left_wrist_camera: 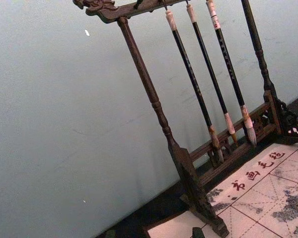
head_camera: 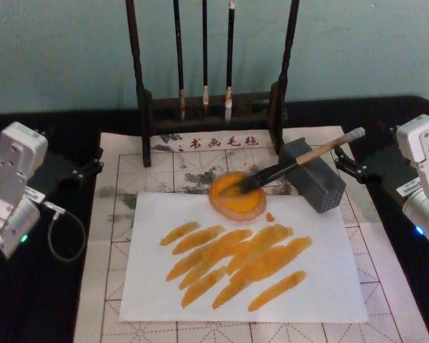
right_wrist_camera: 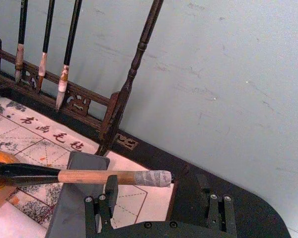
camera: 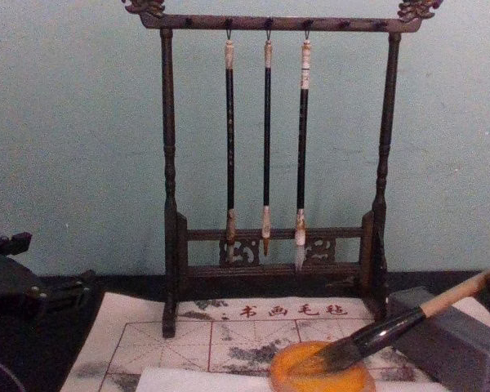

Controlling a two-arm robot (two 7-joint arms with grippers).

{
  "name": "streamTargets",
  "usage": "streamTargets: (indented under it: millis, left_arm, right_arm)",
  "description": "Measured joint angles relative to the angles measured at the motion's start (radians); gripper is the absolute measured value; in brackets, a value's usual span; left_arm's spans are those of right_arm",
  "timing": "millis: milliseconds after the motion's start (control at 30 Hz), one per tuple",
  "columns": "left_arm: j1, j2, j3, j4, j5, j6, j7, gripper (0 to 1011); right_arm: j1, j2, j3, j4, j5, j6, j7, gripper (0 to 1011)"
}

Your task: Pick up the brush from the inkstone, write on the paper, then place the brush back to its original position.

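The paper (head_camera: 322, 286) lies nearest, a plain white sheet lying flat and crossed by a fan of slanted orange strokes (head_camera: 236, 261). Its side edges sit inside the beige felt mat (head_camera: 118, 179) with the red grid, and the mat runs past the lower edge of the head view. A round orange dish (head_camera: 236, 209), shallow and glossy, overlaps the paper's far edge. The brush (head_camera: 300, 161) lies tilted, its thick dark tuft in the dish and its glossy black section rising to the right. Its pale wooden handle rests across the top of the inkstone (head_camera: 322, 189), a grey rectangular block on the mat just right of the dish. The handle's end is wrapped in grey tape and overhangs the block toward the right tool (right_wrist_camera: 157, 198). That tool sits low over the black tabletop (head_camera: 36, 307) near the taped end but apart from it, its fingers (right_wrist_camera: 102, 213) spread wide and holding nothing. The left tool (head_camera: 96, 163) rests at the mat's left edge, well apart from the brush, likewise spread and empty, with a grey cable loop (head_camera: 64, 236) beside its arm. Bare tabletop shows on either side of the mat. Farther back, a dark turned-wood rack (head_camera: 146, 114) stands across the mat's far edge, its right foot close to the inkstone. Three thin black-shafted brushes (camera: 266, 139) hang straight from its top bar. A pale blue-green wall (camera: 65, 122) closes the scene.
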Motion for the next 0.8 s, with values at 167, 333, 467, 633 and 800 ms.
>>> streamTargets:
  millis: [167,333,467,633,800]
  left_arm:
    - [0.000,0.000,0.000,0.000,0.000,0.000,0.000,1001]
    - [0.000,0.000,0.000,0.000,0.000,0.000,0.000,1001]
    - [0.000,0.000,0.000,0.000,0.000,0.000,0.000,1001]
    - [0.000,0.000,0.000,0.000,0.000,0.000,0.000,1001]
    - [0.000,0.000,0.000,0.000,0.000,0.000,0.000,1001]
  right_arm:
    - [0.000,0.000,0.000,0.000,0.000,0.000,0.000,1002]
    - [0.000,0.000,0.000,0.000,0.000,0.000,0.000,1003]
    - [0.000,0.000,0.000,0.000,0.000,0.000,0.000,1002]
    - [0.000,0.000,0.000,0.000,0.000,0.000,0.000,1002]
    - [0.000,0.000,0.000,0.000,0.000,0.000,0.000,1002]
